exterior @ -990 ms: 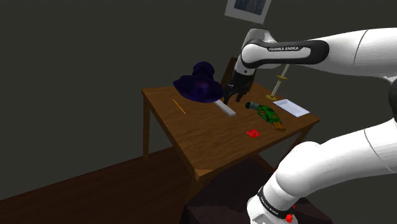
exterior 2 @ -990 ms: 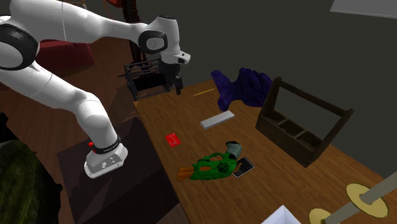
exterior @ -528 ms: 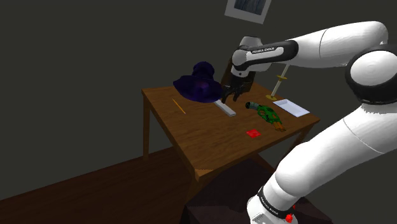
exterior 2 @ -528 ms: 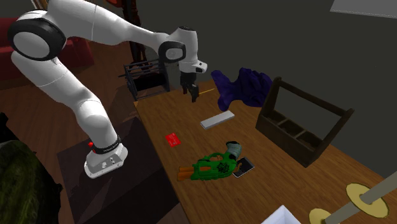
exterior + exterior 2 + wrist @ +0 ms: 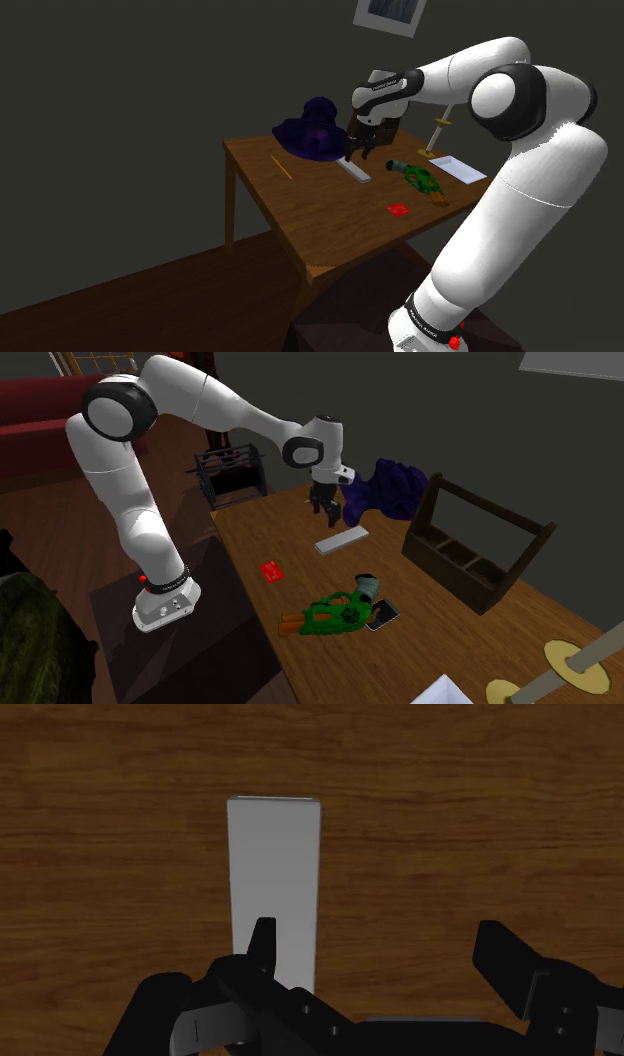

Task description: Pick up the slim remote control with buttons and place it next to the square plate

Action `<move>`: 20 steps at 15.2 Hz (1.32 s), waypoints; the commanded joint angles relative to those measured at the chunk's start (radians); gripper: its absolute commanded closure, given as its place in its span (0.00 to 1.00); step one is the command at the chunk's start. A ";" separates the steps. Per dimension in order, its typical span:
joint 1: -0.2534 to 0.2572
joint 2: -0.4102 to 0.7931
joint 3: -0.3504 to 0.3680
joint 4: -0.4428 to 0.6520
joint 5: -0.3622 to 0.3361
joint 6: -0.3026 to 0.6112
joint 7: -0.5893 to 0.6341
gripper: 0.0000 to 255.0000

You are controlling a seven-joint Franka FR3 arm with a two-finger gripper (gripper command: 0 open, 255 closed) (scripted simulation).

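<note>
Wrist view: the slim remote control (image 5: 273,884), drawn as a plain pale grey slab with no buttons to be made out, lies flat on the brown wooden table (image 5: 480,824) directly under the arm's black gripper (image 5: 380,932), whose fingers (image 5: 262,944) stand wide apart and hold nothing. The slab's narrow width runs across the opening, which suits a grasp, but it sits beneath one finger rather than midway between the pair. A straight descent from here would likely bring that finger down on top of the remote, or nudge it askew, instead of straddling it. Lying so thin and flat, it also offers little edge to catch, so a close made too high could slip off. In the shoulder view the gripper hovers just above the remote, near the brim of a dark purple hat (image 5: 312,128), with a yellow pencil (image 5: 281,167) lying toward that view's left. The white square plate (image 5: 460,168) rests near the table's corner at that view's right, well apart from the remote, and a green toy gun (image 5: 420,180) lies between the two, so a low carry risks clipping it. A small red card (image 5: 400,209) sits nearer the stand, and a gold-based post (image 5: 438,135) rises just behind the plate.
</note>
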 commanded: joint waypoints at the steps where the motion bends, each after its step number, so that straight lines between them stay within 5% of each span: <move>1: -0.016 0.091 -0.011 0.074 0.034 0.010 -0.039 0.00; 5: -0.060 0.247 -0.017 0.213 0.092 0.012 -0.098 0.00; 20: -0.067 0.297 -0.008 0.172 0.117 0.099 -0.114 0.00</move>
